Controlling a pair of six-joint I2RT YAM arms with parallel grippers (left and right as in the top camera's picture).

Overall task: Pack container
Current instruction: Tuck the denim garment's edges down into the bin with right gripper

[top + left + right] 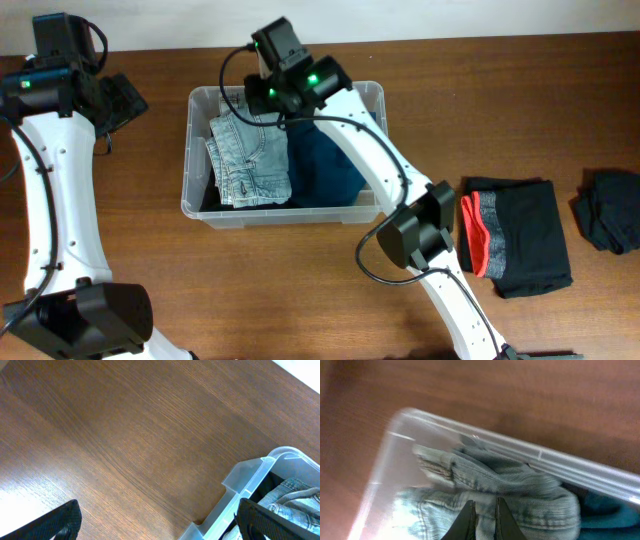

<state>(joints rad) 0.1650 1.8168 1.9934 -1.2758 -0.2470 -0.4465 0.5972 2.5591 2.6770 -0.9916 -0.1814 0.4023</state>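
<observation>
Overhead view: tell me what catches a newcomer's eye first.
The clear container toward the back of the table stands out, holding folded jeans beside a dark blue garment. The right gripper hangs shut over the jeans. Further right on the table lies a black-and-red garment.

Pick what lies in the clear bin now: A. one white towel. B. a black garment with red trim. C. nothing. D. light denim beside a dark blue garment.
D: overhead, light denim and a dark blue garment lie side by side inside the container; the black garment with red trim sits outside on the table.
</observation>
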